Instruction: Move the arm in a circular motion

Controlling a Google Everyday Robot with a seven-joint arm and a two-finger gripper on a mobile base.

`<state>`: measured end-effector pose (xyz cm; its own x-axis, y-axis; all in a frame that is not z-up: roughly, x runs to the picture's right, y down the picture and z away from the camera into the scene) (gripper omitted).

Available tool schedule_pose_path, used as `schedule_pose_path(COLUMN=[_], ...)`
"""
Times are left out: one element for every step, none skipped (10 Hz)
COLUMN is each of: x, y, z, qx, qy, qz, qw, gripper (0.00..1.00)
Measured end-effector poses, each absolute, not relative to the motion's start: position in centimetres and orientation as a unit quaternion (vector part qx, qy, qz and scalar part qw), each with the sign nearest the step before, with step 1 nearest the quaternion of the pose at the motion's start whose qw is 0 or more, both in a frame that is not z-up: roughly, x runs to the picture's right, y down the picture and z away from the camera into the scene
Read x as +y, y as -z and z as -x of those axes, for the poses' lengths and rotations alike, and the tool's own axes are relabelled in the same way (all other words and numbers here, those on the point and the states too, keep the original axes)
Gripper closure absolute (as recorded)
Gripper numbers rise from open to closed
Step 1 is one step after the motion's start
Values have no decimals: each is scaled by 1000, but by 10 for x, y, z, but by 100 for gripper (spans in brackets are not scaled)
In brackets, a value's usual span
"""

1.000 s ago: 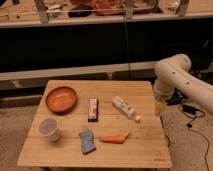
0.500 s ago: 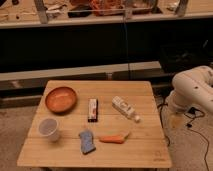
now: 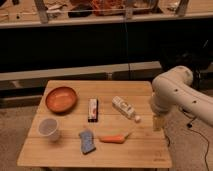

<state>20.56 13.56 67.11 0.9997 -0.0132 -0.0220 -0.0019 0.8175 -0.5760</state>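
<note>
The arm [image 3: 175,90] is cream-white with thick rounded segments and small dark dots. It enters from the right, and its bulbous elbow stands over the table's right edge. A narrow tapered tip points down from the elbow and ends in my gripper [image 3: 158,123]. The gripper hangs well above the right side of the wooden table [image 3: 145,150], right of the white bottle [image 3: 125,108], and holds nothing that I can see.
On the table are an orange bowl [image 3: 61,98], a clear plastic cup [image 3: 48,128], a blue sponge [image 3: 87,141], a carrot [image 3: 112,139] and a dark snack bar [image 3: 93,109]. A dark counter with clutter runs along the back. A cable lies on the floor at the right.
The arm swung out to the right off the table edge, then came back left. The elbow is now nearer the front than a second ago. The table objects have not moved.
</note>
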Motion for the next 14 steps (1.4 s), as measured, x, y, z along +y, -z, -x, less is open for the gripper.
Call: schedule_pose_path(x=[136, 135, 135, 134, 134, 134, 133, 127, 121, 112, 97, 87, 75, 64], y=[-669, -667, -666, -665, -663, -656, -650, -647, -648, -652, -666, -680, -703, -729], z=[-178, -156, -132, -105, -81, -54, -31, -3, 15, 30, 43, 46, 46, 42], qx=[4, -2, -11, -20, -29, -39, -48, -62, -72, -83, -92, -97, -102, -111], qy=[17, 27, 39, 52, 64, 80, 94, 110, 119, 127, 134, 134, 134, 130], qz=[302, 302, 303, 303, 305, 306, 309, 310, 309, 307, 305, 304, 304, 306], qw=[953, 953, 952, 951, 950, 948, 945, 942, 941, 940, 938, 938, 938, 937], gripper=[20, 20, 20, 20, 20, 20, 20, 20, 20, 20, 20, 20, 20, 20])
